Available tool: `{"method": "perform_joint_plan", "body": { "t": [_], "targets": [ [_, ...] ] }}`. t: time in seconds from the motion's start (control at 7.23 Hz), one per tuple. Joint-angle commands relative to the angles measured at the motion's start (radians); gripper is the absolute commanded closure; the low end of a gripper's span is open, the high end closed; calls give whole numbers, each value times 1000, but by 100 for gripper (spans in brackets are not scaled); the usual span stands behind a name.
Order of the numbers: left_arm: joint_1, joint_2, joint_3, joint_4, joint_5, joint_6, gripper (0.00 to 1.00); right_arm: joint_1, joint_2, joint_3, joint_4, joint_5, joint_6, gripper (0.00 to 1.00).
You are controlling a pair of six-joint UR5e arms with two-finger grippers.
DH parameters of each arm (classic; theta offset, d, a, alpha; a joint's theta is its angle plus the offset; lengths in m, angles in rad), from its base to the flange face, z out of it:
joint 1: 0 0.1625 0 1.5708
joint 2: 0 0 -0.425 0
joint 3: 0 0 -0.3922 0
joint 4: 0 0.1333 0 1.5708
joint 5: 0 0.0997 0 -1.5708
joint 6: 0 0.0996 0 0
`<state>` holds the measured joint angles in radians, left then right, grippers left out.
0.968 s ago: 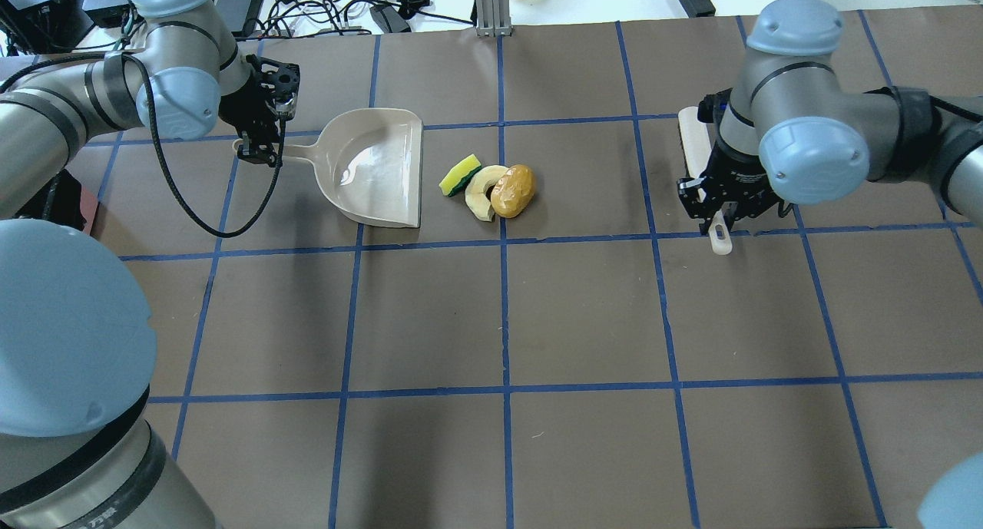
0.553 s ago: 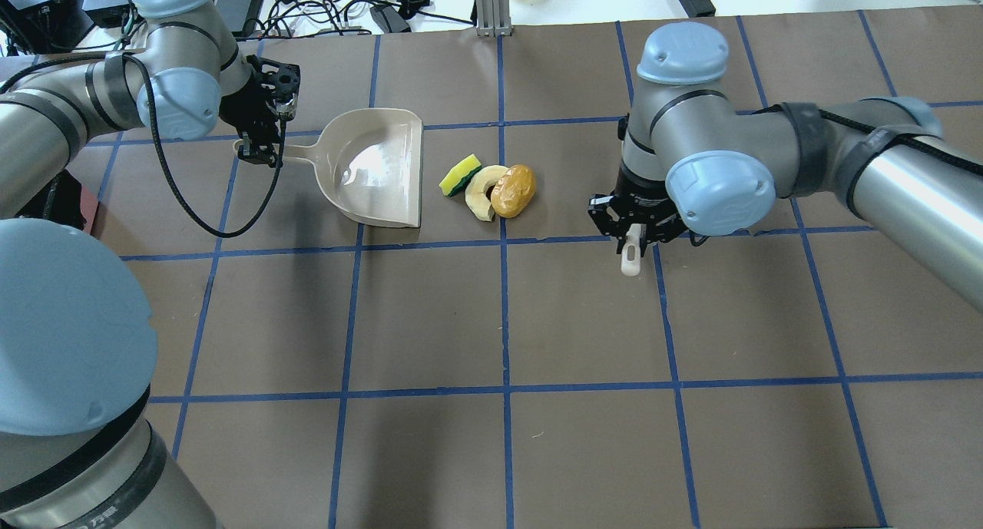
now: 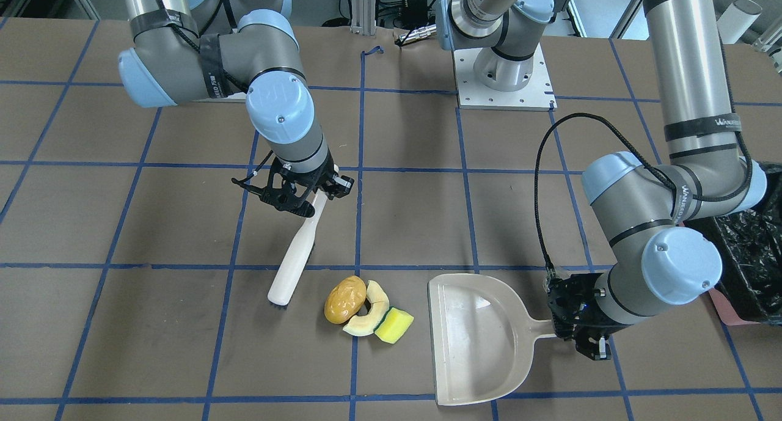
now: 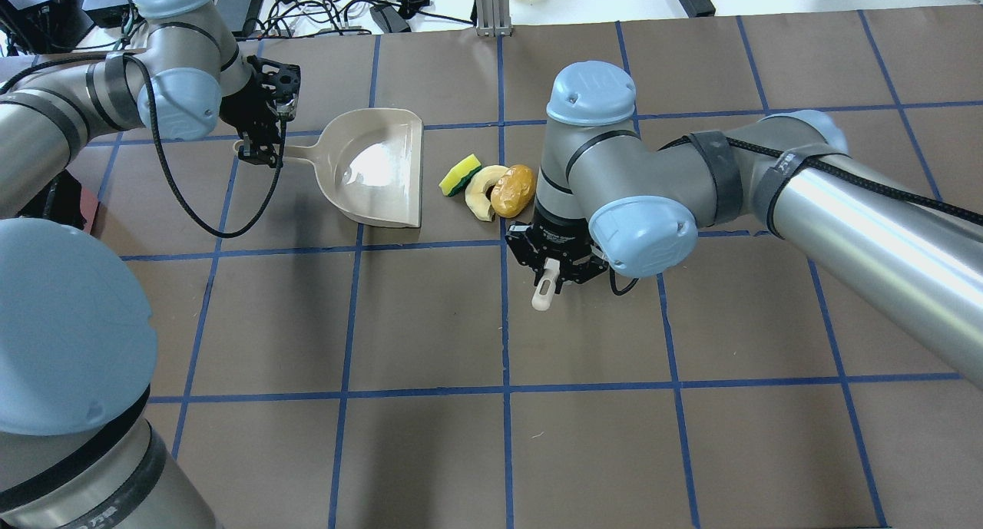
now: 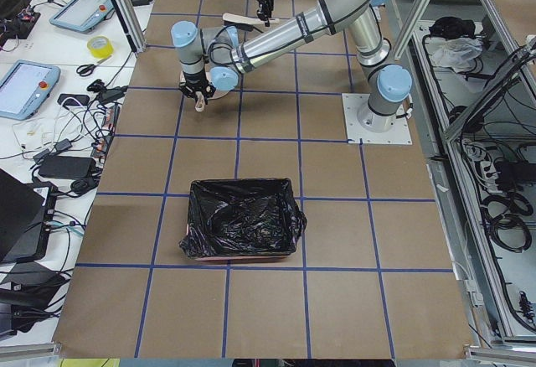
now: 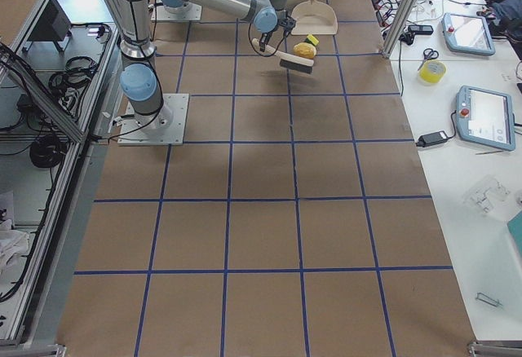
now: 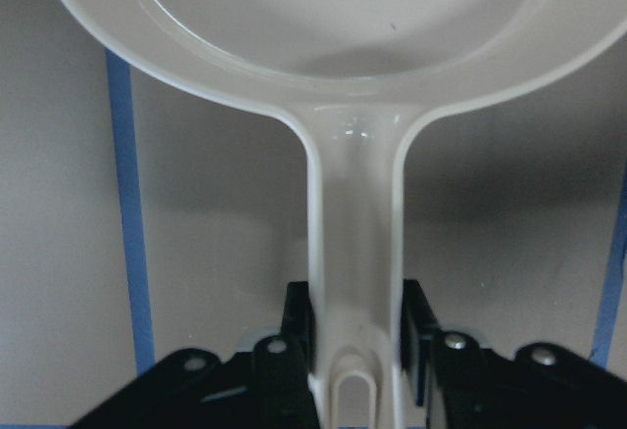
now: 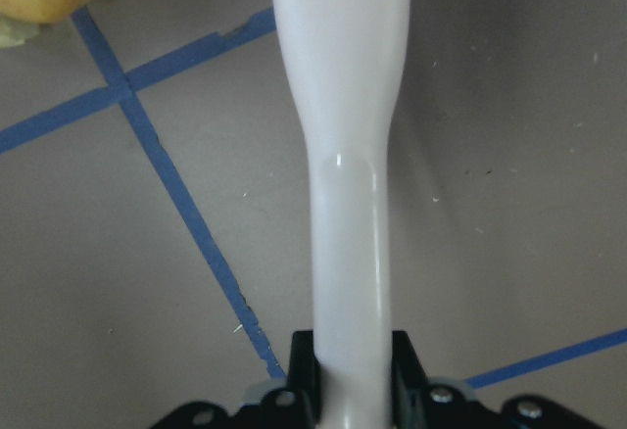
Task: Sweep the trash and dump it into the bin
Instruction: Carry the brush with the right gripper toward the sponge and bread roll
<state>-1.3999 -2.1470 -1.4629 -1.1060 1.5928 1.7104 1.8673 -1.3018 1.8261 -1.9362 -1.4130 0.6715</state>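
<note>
Trash (image 3: 346, 299) is lying between the brush (image 3: 294, 256), clenched in the right claw (image 3: 308, 202), and the dustpan (image 3: 473, 335), which the left claw (image 3: 577, 340) is grasping.

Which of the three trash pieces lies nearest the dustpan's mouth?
The yellow-and-green sponge block; the pale crescent slice sits beside it, and the golden-brown potato is farthest from the dustpan, nearest the brush.
</note>
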Motion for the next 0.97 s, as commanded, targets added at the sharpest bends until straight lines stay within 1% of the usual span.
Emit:
{"method": "perform_joint_plan", "body": {
  "t": [0.0, 0.14, 0.41, 0.83],
  "targets": [
    [-1, -1, 1, 0, -4, 0, 86, 33, 38, -39, 2, 48, 19, 100],
    [-1, -1, 1, 0, -5, 0, 86, 50, 74, -88, 3, 46, 31, 100],
    [-1, -1, 1, 0, -5, 0, 86, 73, 151, -131, -6, 51, 37, 100],
    [-1, -1, 1, 0, -7, -2, 86, 75, 185, -192, -6, 61, 42, 100]
  ]
}}
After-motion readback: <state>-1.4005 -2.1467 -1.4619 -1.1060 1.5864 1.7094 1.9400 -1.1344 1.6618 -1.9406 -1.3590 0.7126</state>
